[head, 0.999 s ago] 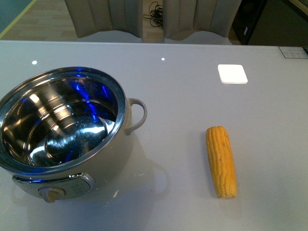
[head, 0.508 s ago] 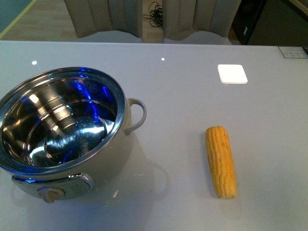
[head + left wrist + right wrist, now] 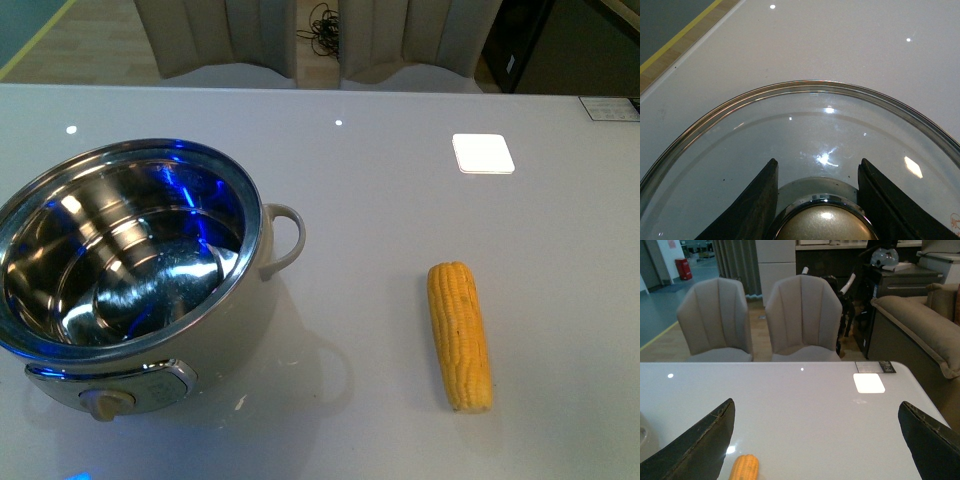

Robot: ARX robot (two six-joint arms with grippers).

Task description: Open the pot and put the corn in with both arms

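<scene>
the pot (image 3: 238, 335) stands open on the left of the bench (image 3: 400, 200), its shiny steel inside empty, and the corn (image 3: 460, 335) lies well to its right, flat on the bench with one blunt end pointing away from the robot. in the left wrist view the left claw (image 3: 817, 162) is closed on the metallic knob (image 3: 825, 225) of the glass lid (image 3: 805, 125), one finger on each side of it, with pale bench showing through the glass. the lid is probably heavy for its size, slippery and breakable, so the knob is the only sound hold and it wants a gentle set-down. the right claw (image 3: 816, 404) is spread wide with nothing in it, looking over the near end of the corn. the corn looks stiff, fairly light and apt to roll, its kernel rows giving some grip. the best hold is likely across its middle, fingers either side of the cob's width, so it hangs level and clears the rim.
</scene>
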